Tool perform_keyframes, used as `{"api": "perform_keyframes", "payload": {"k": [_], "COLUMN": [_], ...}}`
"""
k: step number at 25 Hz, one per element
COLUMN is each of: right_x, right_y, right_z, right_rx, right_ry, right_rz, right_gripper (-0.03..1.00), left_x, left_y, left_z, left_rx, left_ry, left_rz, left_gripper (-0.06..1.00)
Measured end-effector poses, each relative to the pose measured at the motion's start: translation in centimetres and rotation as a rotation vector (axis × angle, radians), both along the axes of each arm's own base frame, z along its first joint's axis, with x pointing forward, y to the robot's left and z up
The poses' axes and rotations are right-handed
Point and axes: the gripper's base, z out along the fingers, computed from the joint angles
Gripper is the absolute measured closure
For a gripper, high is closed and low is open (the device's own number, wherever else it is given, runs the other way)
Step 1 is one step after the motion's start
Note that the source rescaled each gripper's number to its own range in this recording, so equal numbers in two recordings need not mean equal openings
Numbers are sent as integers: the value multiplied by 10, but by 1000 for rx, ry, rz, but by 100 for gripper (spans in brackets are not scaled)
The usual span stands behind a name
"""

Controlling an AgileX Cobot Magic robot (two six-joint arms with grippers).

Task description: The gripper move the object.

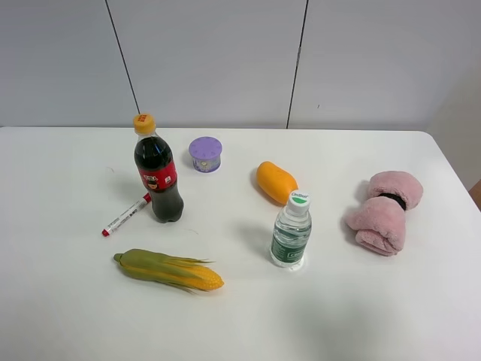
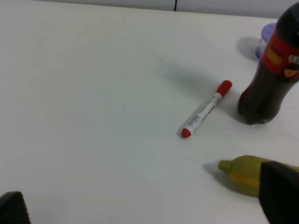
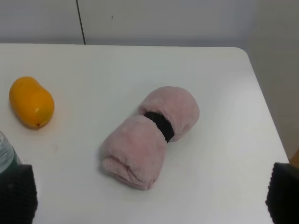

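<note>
The cola bottle (image 1: 158,171) stands upright on the white table, left of centre; it has dark drink, a red label and an orange-yellow cap. Its lower part shows in the left wrist view (image 2: 273,74). Neither arm shows in the exterior high view. My left gripper (image 2: 145,205) is open and empty, only its black fingertips (image 2: 280,193) showing, well short of the bottle. My right gripper (image 3: 149,196) is open and empty, its fingertips (image 3: 16,193) wide apart near the pink towel.
A red-capped marker (image 1: 125,215) lies beside the bottle. A corn cob (image 1: 169,269) lies in front of it and a purple jar (image 1: 205,153) behind. A yellow mango (image 1: 276,182), a clear water bottle (image 1: 291,231) and a rolled pink towel (image 1: 385,211) are to the right.
</note>
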Motion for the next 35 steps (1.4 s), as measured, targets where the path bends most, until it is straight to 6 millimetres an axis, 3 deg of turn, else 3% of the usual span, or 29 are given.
{"api": "perform_keyframes", "payload": {"k": [10,35], "right_x": [4,4], "right_y": [-1,-6], "right_z": [-18,-18], "right_rx": [0,39], "right_ry": [104,104], "right_rz": [-5,-74], "right_gripper": [-2,-2], "left_x": [0,0], "left_y": [0,0], "left_z": [0,0], "left_rx": [0,0], "left_ry": [-1,-1], "left_rz": [0,0], "left_gripper": [-6,-6]}}
